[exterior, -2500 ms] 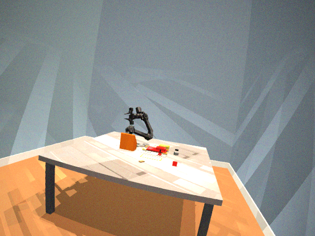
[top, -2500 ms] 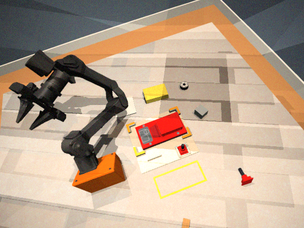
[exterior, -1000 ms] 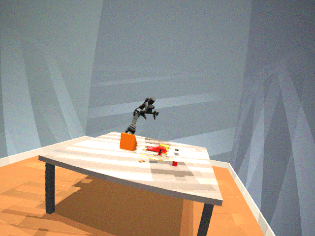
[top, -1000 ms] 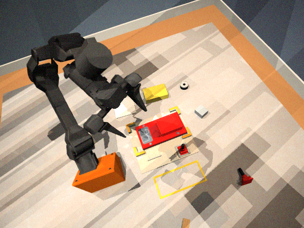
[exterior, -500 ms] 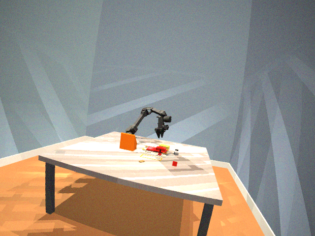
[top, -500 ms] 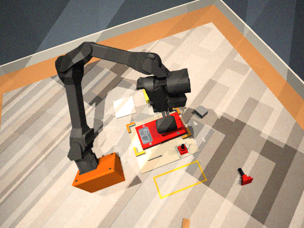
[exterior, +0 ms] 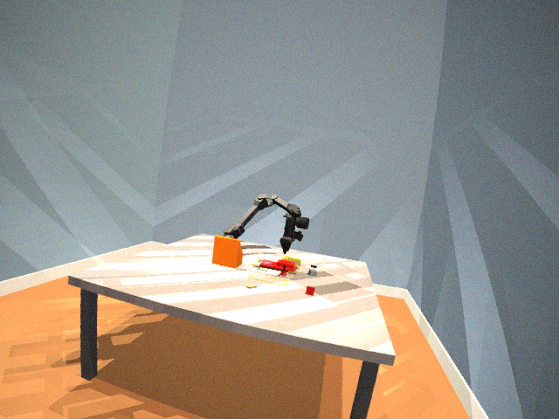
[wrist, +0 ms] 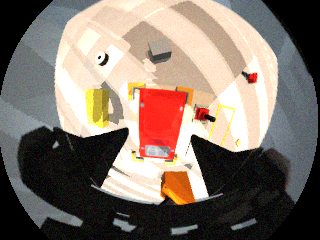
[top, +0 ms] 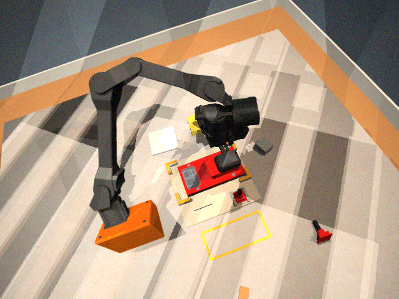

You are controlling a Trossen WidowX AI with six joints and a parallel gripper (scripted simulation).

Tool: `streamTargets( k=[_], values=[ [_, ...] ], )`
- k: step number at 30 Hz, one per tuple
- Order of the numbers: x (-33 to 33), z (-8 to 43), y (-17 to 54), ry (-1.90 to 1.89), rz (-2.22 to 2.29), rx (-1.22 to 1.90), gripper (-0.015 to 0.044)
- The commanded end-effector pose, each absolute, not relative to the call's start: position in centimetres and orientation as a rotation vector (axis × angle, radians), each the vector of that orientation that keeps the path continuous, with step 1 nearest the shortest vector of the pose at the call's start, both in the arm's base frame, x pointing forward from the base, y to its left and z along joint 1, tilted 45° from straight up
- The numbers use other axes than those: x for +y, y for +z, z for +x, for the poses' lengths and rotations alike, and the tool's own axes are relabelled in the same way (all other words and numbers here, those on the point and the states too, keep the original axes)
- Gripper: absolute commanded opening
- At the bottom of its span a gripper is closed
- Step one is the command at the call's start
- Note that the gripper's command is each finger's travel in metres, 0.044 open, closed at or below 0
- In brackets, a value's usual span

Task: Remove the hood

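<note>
The toy car (top: pixel 202 179) (exterior: pixel 269 264) (wrist: pixel 160 138) is a red body with a grey panel at one end, lying between yellow corner brackets on a pale board. A raised red block (top: pixel 213 169) (exterior: pixel 288 263), which looks like the hood, sits at its other end. My gripper (wrist: pixel 160 134) is open and empty, pointing down above the car. In the wrist view its fingertips stand on either side of the car; in the top view dark gripper parts hide much of the raised block. The marked area is a yellow outline (top: pixel 240 248) (wrist: pixel 228 125) beside the board, with nothing in it.
A red piece with a black knob (top: pixel 239 195) (wrist: pixel 202 114) stands on the board beside the car; another (top: pixel 322 236) (wrist: pixel 252 77) lies farther off. A yellow block (top: pixel 194 126) (wrist: pixel 97 108), a white square (top: pixel 163 140), a grey block (top: pixel 263 146) (wrist: pixel 160 50) and a black-and-white ring (wrist: pixel 101 58) lie around.
</note>
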State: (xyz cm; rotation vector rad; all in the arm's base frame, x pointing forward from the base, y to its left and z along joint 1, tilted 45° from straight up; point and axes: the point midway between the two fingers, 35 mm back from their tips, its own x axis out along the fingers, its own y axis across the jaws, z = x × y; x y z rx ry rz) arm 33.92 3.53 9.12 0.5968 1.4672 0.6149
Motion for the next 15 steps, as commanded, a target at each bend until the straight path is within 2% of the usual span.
streamTargets(
  k=[1,15],
  values=[
    [3.82,34.16,9.07,0.625,0.592,1.457,0.044],
    [4.56,34.3,8.24,0.625,0.592,1.457,0.044]
  ],
)
